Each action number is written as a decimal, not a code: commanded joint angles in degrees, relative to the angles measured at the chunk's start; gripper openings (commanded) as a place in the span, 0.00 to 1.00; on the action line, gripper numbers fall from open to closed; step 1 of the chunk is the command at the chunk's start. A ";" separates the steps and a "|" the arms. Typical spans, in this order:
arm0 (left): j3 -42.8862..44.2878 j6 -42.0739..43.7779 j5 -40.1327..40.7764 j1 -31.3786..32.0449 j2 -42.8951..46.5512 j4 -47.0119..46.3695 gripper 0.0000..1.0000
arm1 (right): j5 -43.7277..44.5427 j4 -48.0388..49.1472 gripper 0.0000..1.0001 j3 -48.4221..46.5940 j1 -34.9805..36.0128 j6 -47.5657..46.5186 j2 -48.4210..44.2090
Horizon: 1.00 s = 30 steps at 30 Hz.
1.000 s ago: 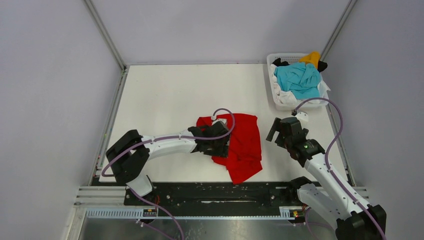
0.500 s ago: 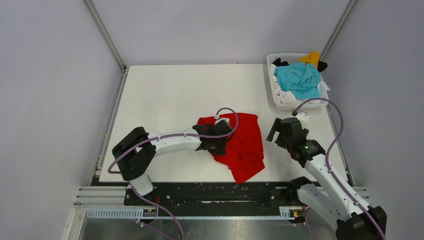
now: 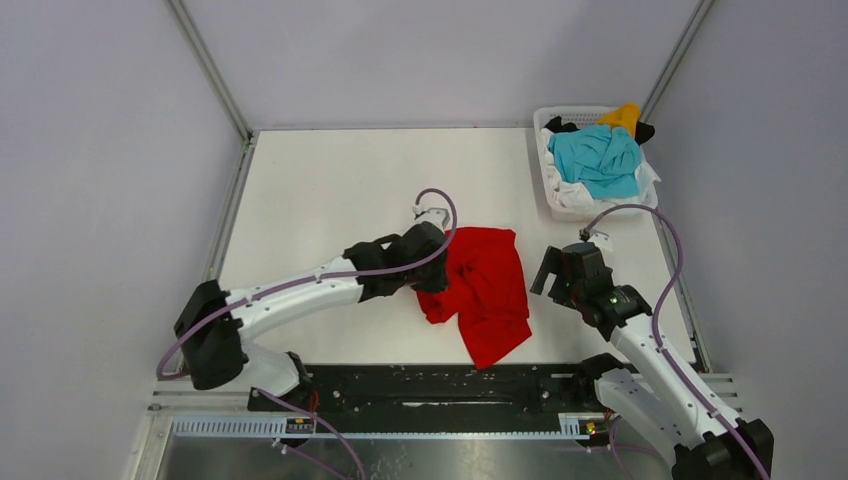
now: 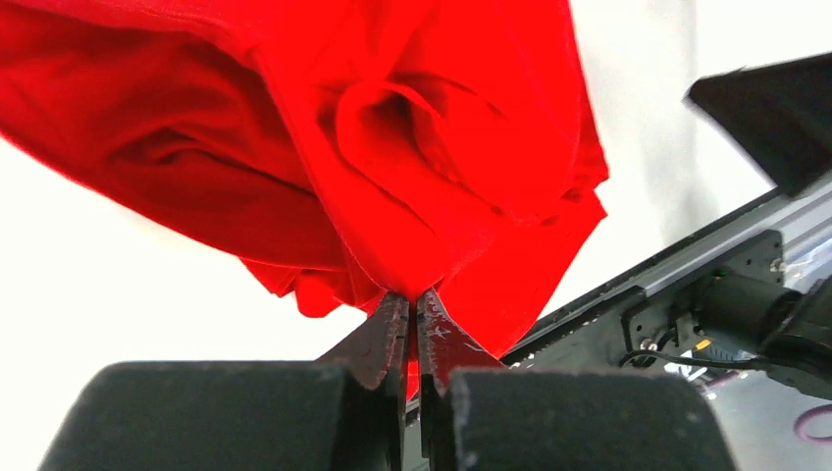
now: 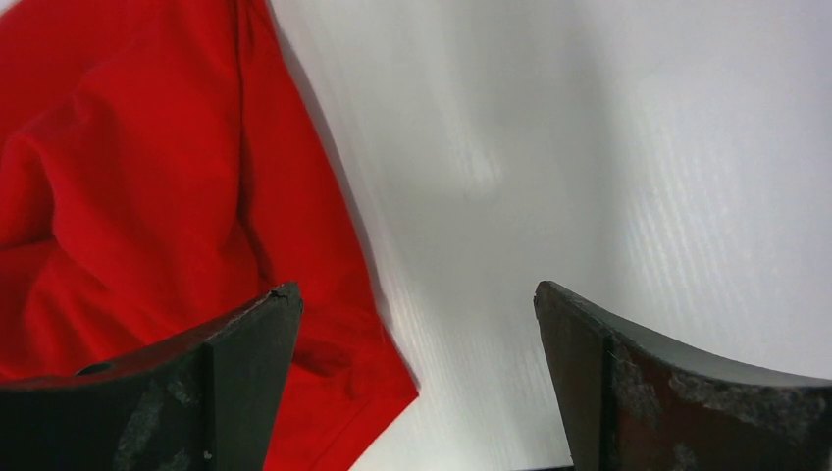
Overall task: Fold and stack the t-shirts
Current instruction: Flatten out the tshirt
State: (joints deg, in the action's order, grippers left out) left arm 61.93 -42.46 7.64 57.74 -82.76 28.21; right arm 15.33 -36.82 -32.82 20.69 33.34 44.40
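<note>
left gripper (image 4: 412, 302), clamped on the big bright red cloth t-shirt (image 3: 487, 290), just lifted its left edge; right gripper (image 5: 417, 291) gapes empty; folding hasn't started.

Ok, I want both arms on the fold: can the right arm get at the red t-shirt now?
Probably yes. The right gripper is open beside the red t-shirt, only bare table between them; the left gripper pinches the cloth on its far side, out of the way.
</note>
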 commanded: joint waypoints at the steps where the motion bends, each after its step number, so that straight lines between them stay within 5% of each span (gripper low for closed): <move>1: 1.98 0.84 6.31 -0.63 5.13 3.05 0.00 | -6.09 -2.22 0.96 1.35 0.54 1.06 -1.05; 15: -8.60 -2.89 11.09 -21.04 23.73 7.17 0.00 | -9.56 -0.80 0.89 4.50 24.82 12.98 2.00; 30: -13.89 -4.30 18.90 -26.98 38.24 15.26 0.00 | -3.06 2.56 0.84 3.82 29.19 14.03 11.24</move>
State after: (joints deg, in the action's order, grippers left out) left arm 49.21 -46.15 23.55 31.05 -47.05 42.89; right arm 6.94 -36.56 -27.92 49.25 45.71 54.65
